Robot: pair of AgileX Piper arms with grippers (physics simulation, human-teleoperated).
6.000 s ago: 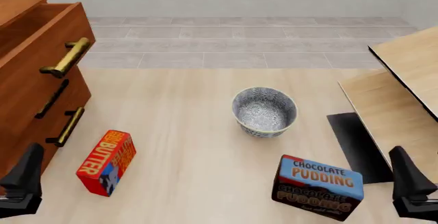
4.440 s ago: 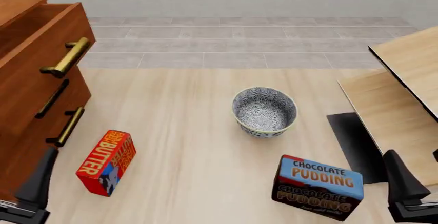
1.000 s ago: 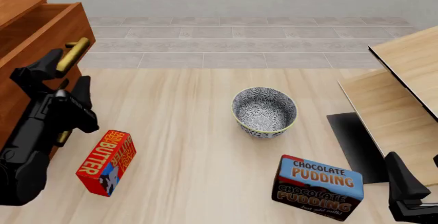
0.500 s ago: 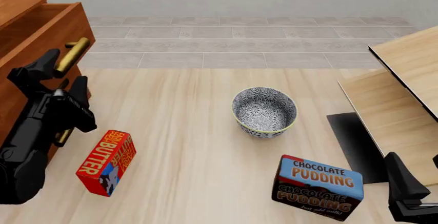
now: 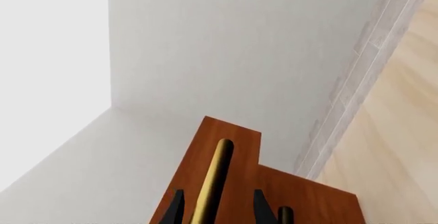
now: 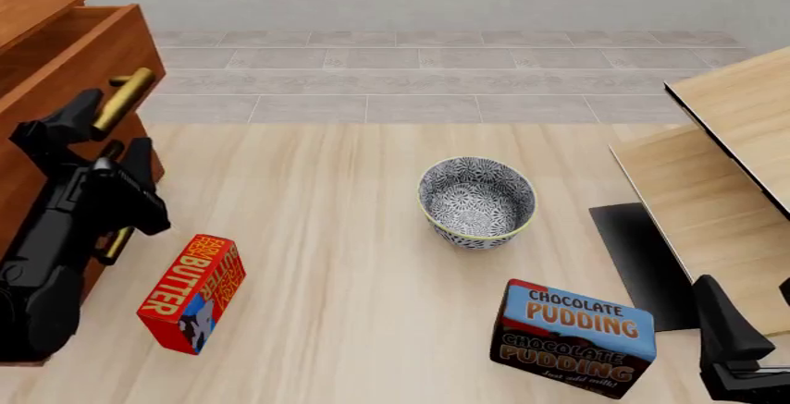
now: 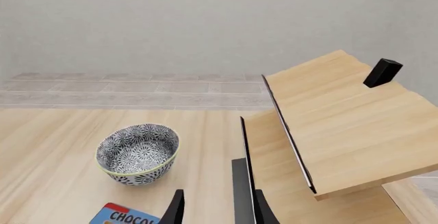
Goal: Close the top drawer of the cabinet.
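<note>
Pale wood surface is flanked at its left edge by the cabinet, whose top drawer stands pulled out. The left hand, spread wide, is set astride the drawer's brass handle, apparently for pushing. The right hand is parked, parted, well away.

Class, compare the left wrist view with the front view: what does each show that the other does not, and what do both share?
Only the left wrist view shows the left gripper's fingertips either side of the top drawer's brass handle, seen lengthwise.

Only the front view shows the bowl, butter box, pudding box, pale wood panels and the right gripper.

Both show the cabinet, its top drawer still out, the left gripper and the pale tabletop.
</note>
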